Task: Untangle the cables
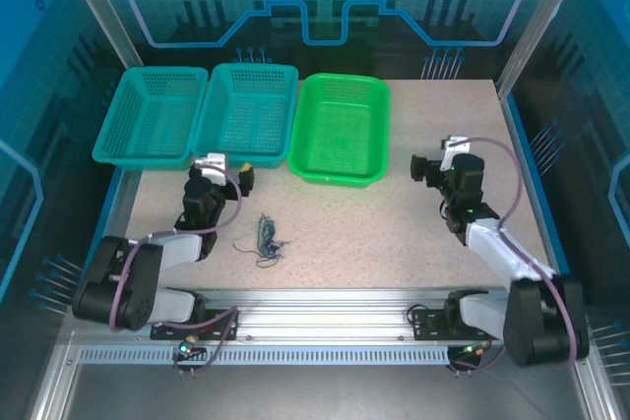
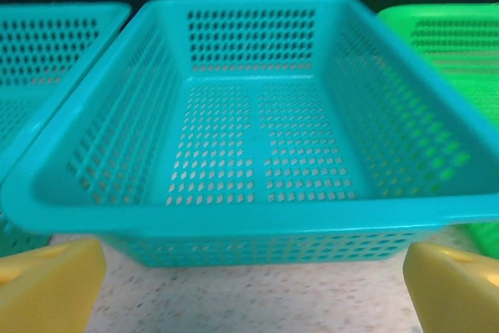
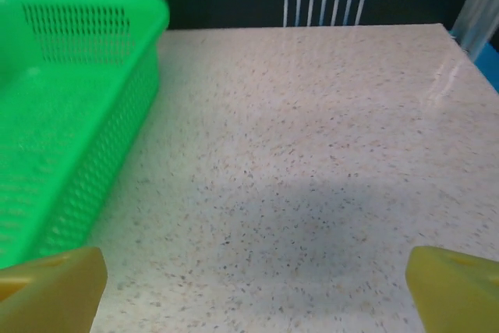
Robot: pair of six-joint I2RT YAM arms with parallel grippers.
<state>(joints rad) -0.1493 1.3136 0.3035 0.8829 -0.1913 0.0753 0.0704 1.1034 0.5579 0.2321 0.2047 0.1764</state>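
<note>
Dark and pale cables (image 1: 266, 240) lie tangled, untouched, on the tabletop (image 1: 394, 233); left tool (image 1: 245, 176) and right tool (image 1: 420, 166) gape empty.

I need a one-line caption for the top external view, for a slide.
Left gripper and right gripper open; tangled cables on the table, before two teal baskets and a green basket.

Speckled table (image 1: 394, 233) carries two teal baskets (image 1: 153, 120) (image 1: 246, 110), a green basket (image 1: 345, 130) and tangled cables (image 1: 266, 240)
</note>
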